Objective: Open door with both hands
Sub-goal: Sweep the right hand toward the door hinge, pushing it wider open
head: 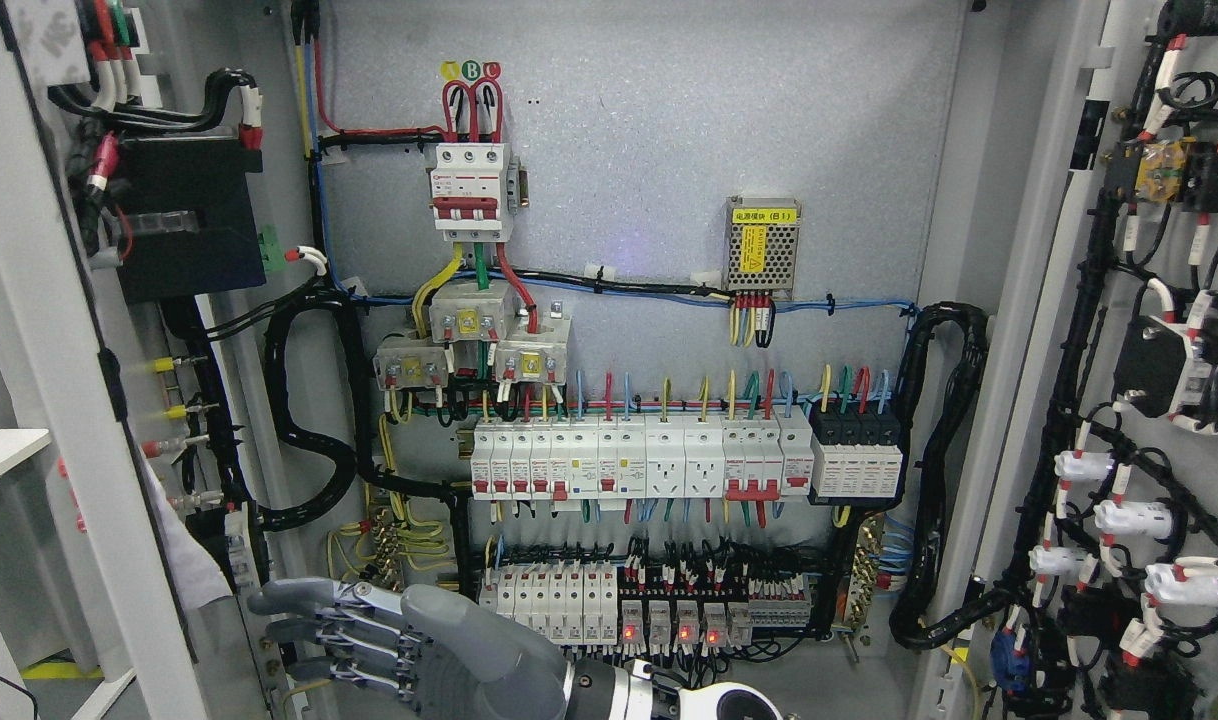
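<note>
Open electrical cabinet (649,150), both doors swung wide, a hand (409,640) low left, fingers (309,600) extended

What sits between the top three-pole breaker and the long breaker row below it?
Head view: three grey blocks with yellow tags, clustered just above the row at its left end.

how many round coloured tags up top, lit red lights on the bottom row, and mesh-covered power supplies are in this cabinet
round coloured tags: 3
lit red lights: 3
mesh-covered power supply: 1
total: 7
</note>
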Robot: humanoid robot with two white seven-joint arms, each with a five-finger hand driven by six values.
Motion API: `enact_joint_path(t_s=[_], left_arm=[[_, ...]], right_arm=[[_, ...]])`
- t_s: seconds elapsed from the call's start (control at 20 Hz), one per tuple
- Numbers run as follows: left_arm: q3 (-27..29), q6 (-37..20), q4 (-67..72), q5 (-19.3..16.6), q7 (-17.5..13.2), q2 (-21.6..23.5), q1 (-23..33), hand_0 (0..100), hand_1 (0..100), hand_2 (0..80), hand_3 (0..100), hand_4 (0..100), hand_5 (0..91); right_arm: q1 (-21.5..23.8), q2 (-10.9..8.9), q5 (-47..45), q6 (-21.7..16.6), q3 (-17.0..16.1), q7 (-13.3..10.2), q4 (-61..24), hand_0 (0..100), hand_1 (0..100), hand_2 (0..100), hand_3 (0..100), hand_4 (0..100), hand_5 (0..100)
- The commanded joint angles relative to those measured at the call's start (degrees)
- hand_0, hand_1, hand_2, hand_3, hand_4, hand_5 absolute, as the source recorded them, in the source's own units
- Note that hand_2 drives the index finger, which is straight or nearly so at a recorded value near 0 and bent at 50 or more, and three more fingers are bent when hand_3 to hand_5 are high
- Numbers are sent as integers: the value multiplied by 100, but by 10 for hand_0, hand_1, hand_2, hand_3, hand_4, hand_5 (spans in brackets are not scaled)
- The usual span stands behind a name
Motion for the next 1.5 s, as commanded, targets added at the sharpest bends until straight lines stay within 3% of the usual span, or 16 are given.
enact_joint_path(t_s=[0.0,0.6,0.75,0.9,1.45], left_arm=[[0,-3,-105,0,-15,141,-70,288,0,27,29,34,0],[0,-3,-114,0,-15,150,-79,288,0,27,28,34,0],[0,-3,-105,0,-15,150,-70,288,0,27,28,34,0],[0,-3,-114,0,-15,150,-70,288,0,27,28,35,0],[0,-3,-114,0,-15,141,-79,288,0,26,28,34,0]], right_arm=[[-20,6,-239,0,587,-13,-57,218,0,0,0,0,0],[-108,6,-257,-26,1052,-154,-57,218,0,0,0,0,0],[-161,6,-257,-158,1158,-548,-31,218,0,0,0,0,0],[-196,6,-257,-167,1193,-690,-31,218,0,0,0,0,0],[-539,6,-257,-176,1500,-699,-13,218,0,0,0,0,0]])
